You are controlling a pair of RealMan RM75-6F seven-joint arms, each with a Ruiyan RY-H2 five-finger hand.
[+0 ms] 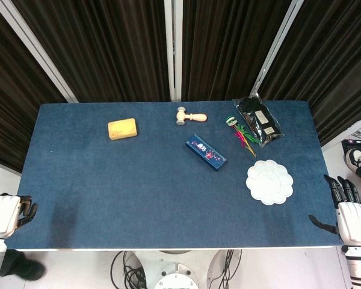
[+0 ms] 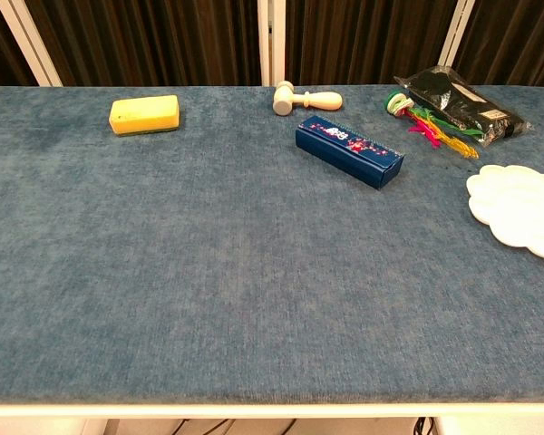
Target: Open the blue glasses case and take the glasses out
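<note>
Hands (image 1: pixel 3 215) (image 1: pixel 352 218) off table | blue glasses case (image 1: pixel 206 152) closed, lying diagonally

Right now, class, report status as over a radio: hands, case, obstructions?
Left hand and right hand at the near table corners, holding nothing. Blue glasses case closed, untouched, mid-table. Wooden mallet and white palette nearby, not blocking.
</note>
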